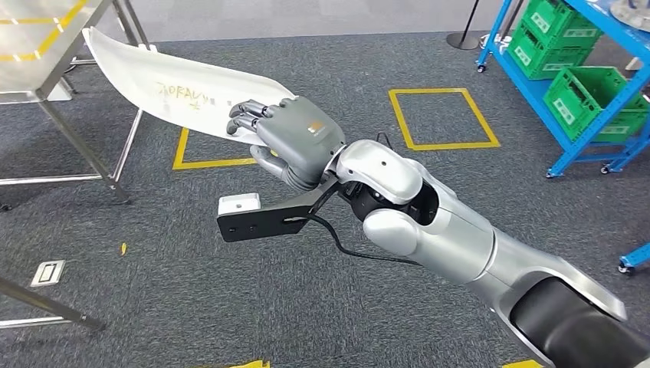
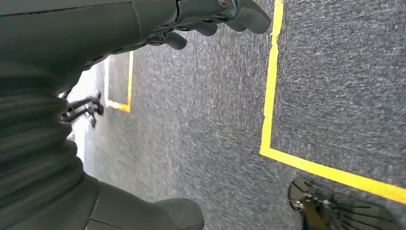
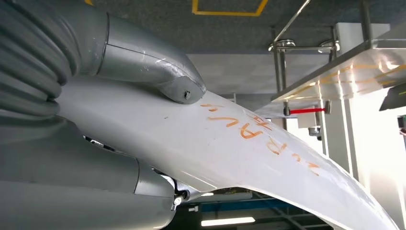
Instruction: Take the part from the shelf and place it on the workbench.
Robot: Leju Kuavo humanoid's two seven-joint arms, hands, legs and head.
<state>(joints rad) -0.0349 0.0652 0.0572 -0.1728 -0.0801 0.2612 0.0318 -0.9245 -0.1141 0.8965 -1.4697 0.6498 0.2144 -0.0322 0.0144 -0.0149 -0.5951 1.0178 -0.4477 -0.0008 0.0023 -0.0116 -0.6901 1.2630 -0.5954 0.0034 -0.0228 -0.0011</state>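
Part (image 1: 180, 92) first: a long, white, curved panel with orange handwriting on it, pinched at one end by the right hand (image 1: 295, 138), fingers over the top face and thumb beneath. From the right wrist view the thumb (image 3: 158, 79) presses flat on the smooth skin, and the panel sweeps away beyond the fingertips toward the steel workbench (image 3: 335, 72).

Risk number one, as I judge it: leverage. All that length hangs out past the hand with the hold at one end only, so any quick swing could twist the glossy panel in the fingers and let it slide out. Risk number two: the far tip sits right at the workbench (image 1: 42, 46) edge, close by its legs, and a low approach could knock the tip against the rim rather than clear it.

Left hand (image 2: 210, 19) hangs low over the floor, fingers loosely curled with nothing seen in them; I can't tell for certain whether it is closed.

Below the right hand lies dark grey carpet (image 1: 306, 307) marked with yellow tape squares (image 1: 443, 119). Well off behind the forearm stands a blue rack (image 1: 567, 115) carrying green crates (image 1: 594, 100). A small white box (image 1: 47, 272) lies on the floor by another table leg.
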